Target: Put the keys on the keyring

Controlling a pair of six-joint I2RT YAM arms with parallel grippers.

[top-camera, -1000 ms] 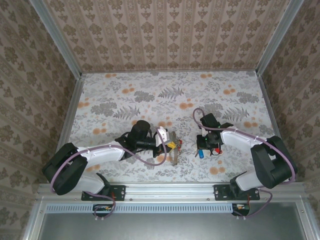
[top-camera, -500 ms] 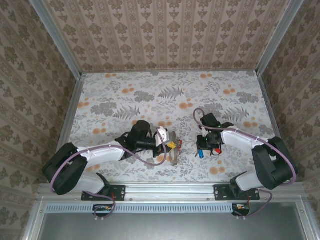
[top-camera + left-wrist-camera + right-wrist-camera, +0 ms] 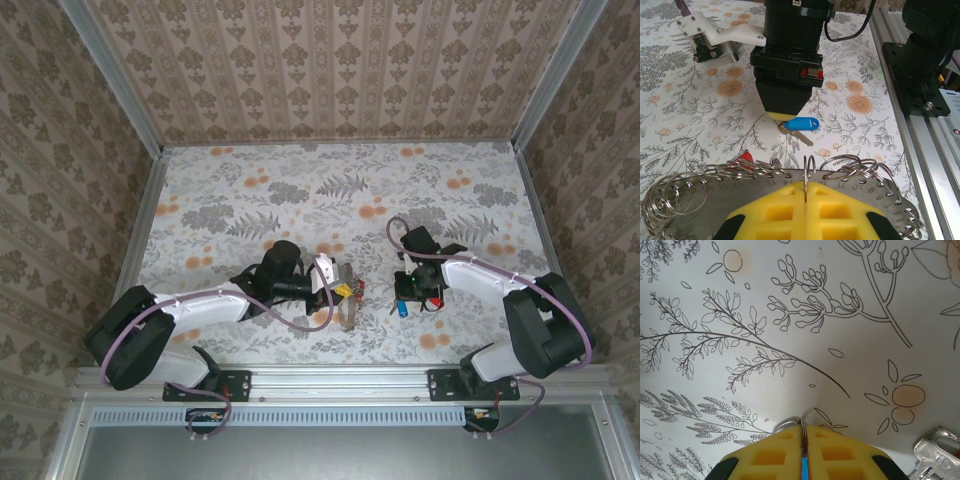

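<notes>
Left end effector clamped shut on keyring, edge up, likely presenting it for threading. Right end effector partly open around blue key against desk, apparently for pickup.

- Floral table cover: beneath the left gripper and the right gripper, spreading out around both.
- Patterned walls: well beyond both.
- Aluminium rail: on their near side.

Above the table, near its front edge, the keyring sits between the pads of the left gripper. To its right, apart from it, a key lies at the tip of the right gripper — a second key just beside it.
</notes>
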